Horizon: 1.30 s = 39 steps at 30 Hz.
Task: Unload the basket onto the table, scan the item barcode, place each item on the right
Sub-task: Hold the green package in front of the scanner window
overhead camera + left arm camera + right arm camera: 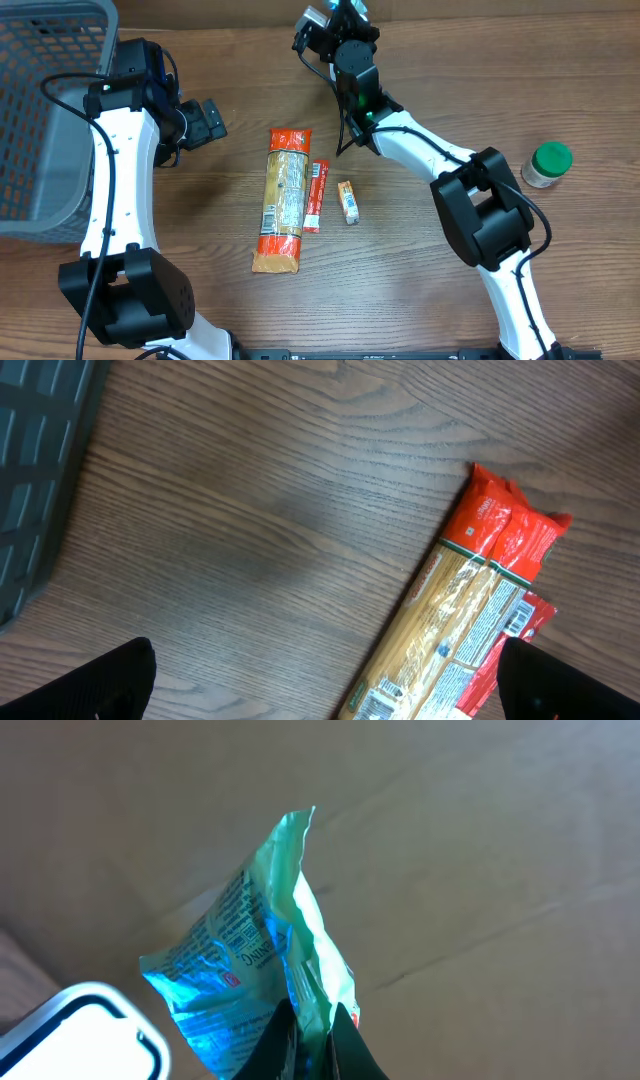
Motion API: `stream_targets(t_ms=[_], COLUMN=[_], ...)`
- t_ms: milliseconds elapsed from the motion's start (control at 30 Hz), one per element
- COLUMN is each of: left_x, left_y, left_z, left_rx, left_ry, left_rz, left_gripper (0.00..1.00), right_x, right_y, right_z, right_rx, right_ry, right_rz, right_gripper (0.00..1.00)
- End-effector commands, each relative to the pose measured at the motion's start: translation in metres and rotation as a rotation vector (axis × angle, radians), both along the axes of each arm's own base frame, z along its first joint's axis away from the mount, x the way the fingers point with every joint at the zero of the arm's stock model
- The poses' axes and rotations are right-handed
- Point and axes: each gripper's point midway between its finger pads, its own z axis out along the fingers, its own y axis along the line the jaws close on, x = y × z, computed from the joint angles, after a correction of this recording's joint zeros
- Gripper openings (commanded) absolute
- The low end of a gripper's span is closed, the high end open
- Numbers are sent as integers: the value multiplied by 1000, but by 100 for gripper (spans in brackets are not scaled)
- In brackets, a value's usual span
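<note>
The item, a shiny blue-green foil packet [250, 955], is pinched at its lower edge by my right gripper [312, 1020], which is shut on it. Print shows on the packet, but I cannot make out a barcode. A white rounded scanner body [85, 1035] sits just left of the packet. Seen from overhead, the right gripper [345, 14] is raised at the far edge of the table, next to that white device [312, 18]. My left gripper [207, 120] stands wide open and empty above the table, its fingers [100, 685] straddling bare wood beside a pasta pack [470, 620].
The long orange pasta pack [283, 198], a red stick packet [317, 196] and a small orange packet [347, 201] lie mid-table. A green-lidded jar [548, 165] stands at the right. A grey mesh basket [40, 110] fills the left side.
</note>
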Motion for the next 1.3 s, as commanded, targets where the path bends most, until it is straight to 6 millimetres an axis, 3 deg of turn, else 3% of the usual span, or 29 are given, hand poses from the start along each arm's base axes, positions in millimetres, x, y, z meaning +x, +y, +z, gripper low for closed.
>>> stream_targets(t_ms=[0, 300, 533, 733, 1267], left_x=[3, 3, 3, 3, 3], left_y=[-1, -1, -1, -1, -1], left_z=[4, 4, 4, 4, 4], left_rx=[10, 10, 10, 10, 10], left_ry=[-11, -11, -11, -11, -11], left_rz=[-21, -21, -21, -21, -21], left_gripper=[100, 100, 100, 100, 100], right_x=[6, 19, 18, 16, 3], right_y=[1, -17, -16, -17, 4], right_z=[-20, -49, -51, -78, -93], right_rx=[-19, -40, 25, 97, 70], right_ry=[17, 54, 63, 171, 233], right_rz=[7, -20, -19, -28, -2], right_gripper=[4, 4, 4, 4, 4])
